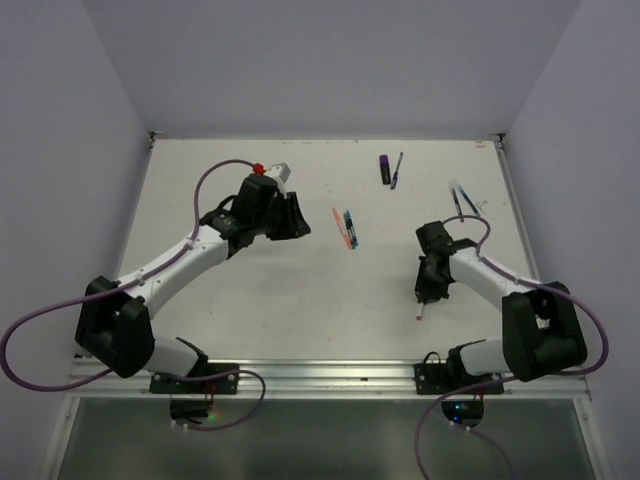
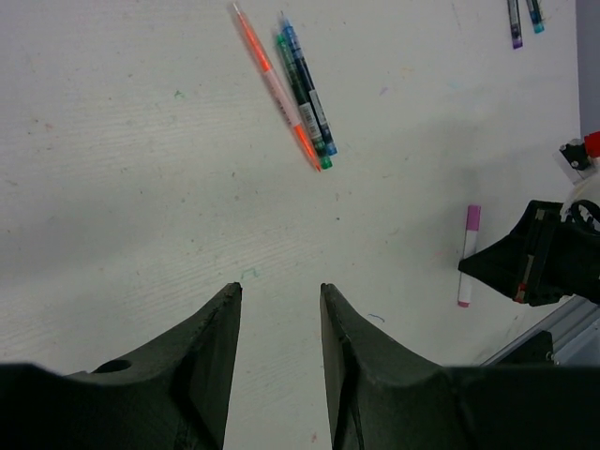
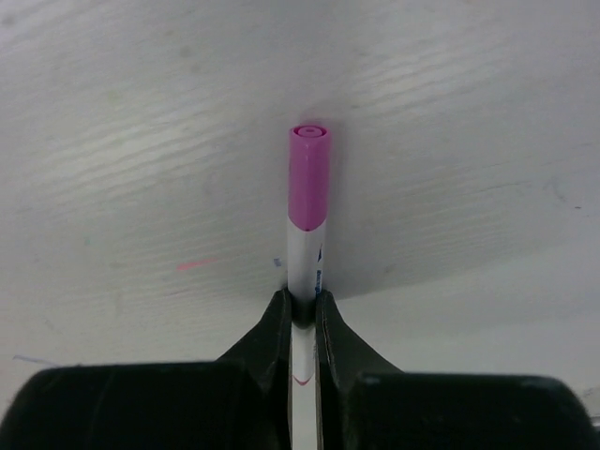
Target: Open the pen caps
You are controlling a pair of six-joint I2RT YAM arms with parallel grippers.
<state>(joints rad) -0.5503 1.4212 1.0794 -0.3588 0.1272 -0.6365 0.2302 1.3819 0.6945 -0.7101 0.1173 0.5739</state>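
My right gripper (image 3: 302,305) is shut on the white barrel of a pen (image 3: 305,262), and the pen's pink cap (image 3: 308,178) points away from the jaws. The left wrist view shows this same pen (image 2: 469,253) low over the table, with the right gripper (image 2: 487,267) on it. From above, the pen's rear end (image 1: 421,313) pokes out below the right gripper (image 1: 430,290). My left gripper (image 2: 279,289) hangs open and empty above bare table, left of centre in the top view (image 1: 295,222). An orange pen (image 2: 277,86) lies beside blue and green pens (image 2: 307,94), all capped.
A stubby purple marker (image 1: 385,168) and a thin blue pen (image 1: 397,170) lie at the back of the table. Two more pens (image 1: 460,198) lie at the right, close behind the right arm. White walls enclose the table on three sides.
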